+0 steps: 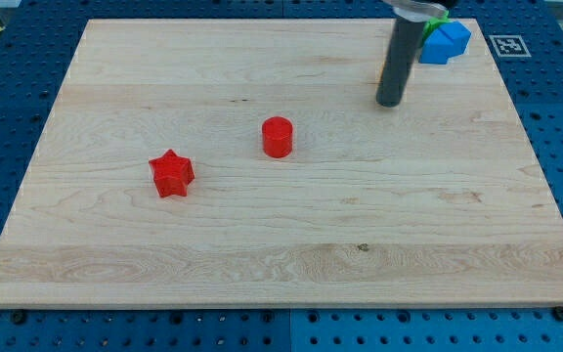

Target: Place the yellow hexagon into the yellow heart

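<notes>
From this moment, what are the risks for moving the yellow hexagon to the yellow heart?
1. Only a thin yellowish sliver shows behind the dark rod; its shape cannot be told, so my tip may push it blindly.
2. The blue block and a green piece crowd the wooden board at its top right edge, so a push there may knock them off.

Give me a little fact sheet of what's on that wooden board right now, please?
board: wooden board on a blue pegboard
red blocks: red star at the view's left; red cylinder near the middle
top right corner: blue block, a green sliver beside the rod
my tip: below-left of the blue block
yellow hexagon, yellow heart: not clearly visible
</notes>
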